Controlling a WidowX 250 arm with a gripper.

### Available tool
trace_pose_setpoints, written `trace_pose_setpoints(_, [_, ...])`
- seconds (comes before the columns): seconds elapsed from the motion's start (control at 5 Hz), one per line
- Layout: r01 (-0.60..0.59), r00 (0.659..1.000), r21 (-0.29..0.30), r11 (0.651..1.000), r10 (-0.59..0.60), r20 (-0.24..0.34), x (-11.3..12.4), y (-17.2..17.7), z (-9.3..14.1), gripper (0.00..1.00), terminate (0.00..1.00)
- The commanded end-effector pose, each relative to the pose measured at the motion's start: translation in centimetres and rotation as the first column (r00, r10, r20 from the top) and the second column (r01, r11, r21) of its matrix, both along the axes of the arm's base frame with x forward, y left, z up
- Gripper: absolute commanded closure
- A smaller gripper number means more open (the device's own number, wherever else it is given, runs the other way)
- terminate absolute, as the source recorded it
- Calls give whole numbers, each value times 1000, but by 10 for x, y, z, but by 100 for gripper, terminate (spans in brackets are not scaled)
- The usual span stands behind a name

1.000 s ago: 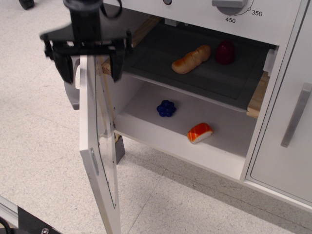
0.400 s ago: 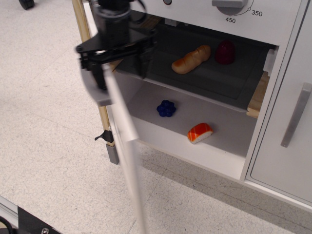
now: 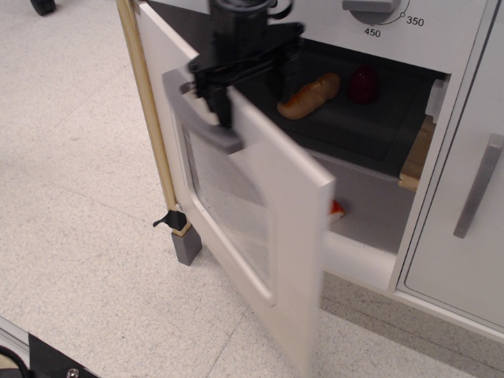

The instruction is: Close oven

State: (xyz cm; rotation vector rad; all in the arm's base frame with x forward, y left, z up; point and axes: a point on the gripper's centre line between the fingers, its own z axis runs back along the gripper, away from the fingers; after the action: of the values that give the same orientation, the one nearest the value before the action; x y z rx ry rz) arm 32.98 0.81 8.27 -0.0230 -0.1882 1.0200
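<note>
The white toy oven (image 3: 358,264) stands open, with its door (image 3: 291,197) swung about halfway across the opening. The door has a clear window (image 3: 232,201) and a curved grey handle (image 3: 214,132) near its top. My black gripper (image 3: 253,90) is at the door's top edge, one finger (image 3: 221,109) on the outer side by the handle and the other (image 3: 288,75) on the inner side. The fingers are spread and do not clamp the door. The dark grey shelf (image 3: 354,130) shows behind the door.
A bread roll (image 3: 309,94) and a dark red toy (image 3: 364,83) lie on the shelf. A bit of orange sushi (image 3: 337,209) peeks from behind the door. A plain cabinet door with a straight grey bar handle (image 3: 479,185) is on the right. A wooden post (image 3: 150,118) stands at the left.
The door has swung from edge-on and wide open to about half shut. My gripper has moved right along with its top edge. The blue toy is now hidden behind the door.
</note>
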Motion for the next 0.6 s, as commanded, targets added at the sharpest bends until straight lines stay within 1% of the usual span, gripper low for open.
trace_pose_setpoints(0.0, [-34,999,-5,999,34,32,24,-36,1,0,0])
trace_pose_setpoints(0.2, [-11,999,-13,1000,12,37,10,-33,8,0,0])
trace_pose_setpoints(0.4, [35,998,-16,999,-34,50,-8,-31,25,0,0])
